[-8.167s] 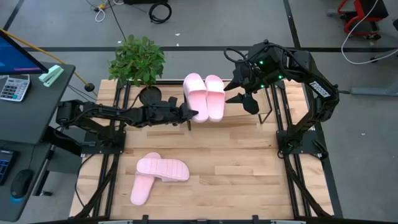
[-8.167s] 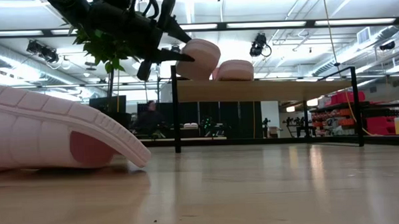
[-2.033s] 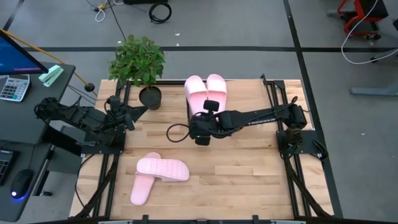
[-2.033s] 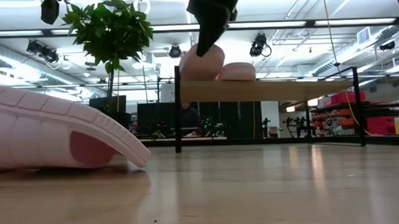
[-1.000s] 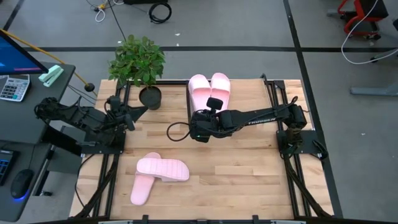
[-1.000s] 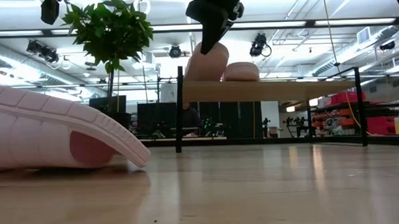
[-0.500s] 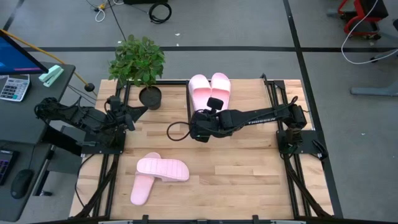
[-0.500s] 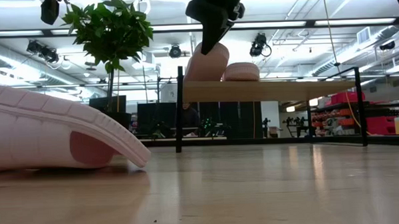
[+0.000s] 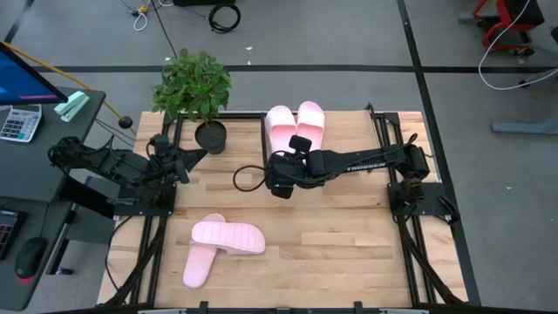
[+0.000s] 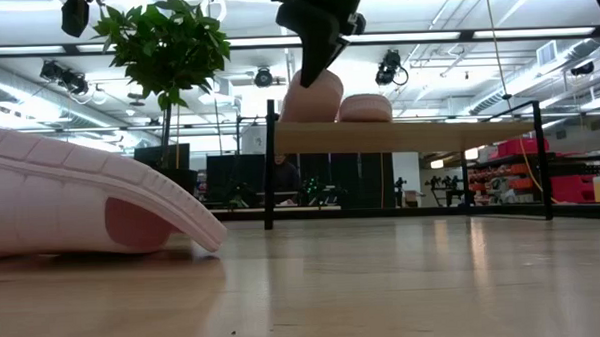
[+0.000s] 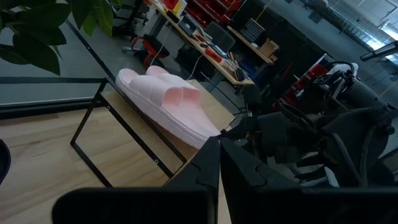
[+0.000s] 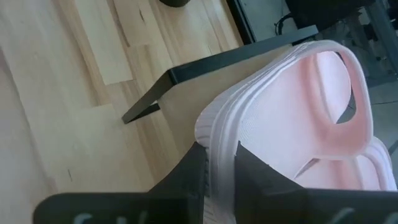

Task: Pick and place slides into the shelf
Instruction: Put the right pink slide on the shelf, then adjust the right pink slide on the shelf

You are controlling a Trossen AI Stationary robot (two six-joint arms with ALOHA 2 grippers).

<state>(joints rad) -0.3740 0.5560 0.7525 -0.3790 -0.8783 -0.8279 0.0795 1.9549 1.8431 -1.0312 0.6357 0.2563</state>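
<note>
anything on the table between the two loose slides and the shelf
Only bare tabletop lies between the loose slides and the shelf; the right gripper hangs above the far end. The high view shows it.

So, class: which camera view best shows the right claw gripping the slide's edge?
The right wrist view: the right claw pinches the slide rim. The high view hides contact under the arm; the low view shows a dark silhouette; the left wrist view shows clutter.
</note>
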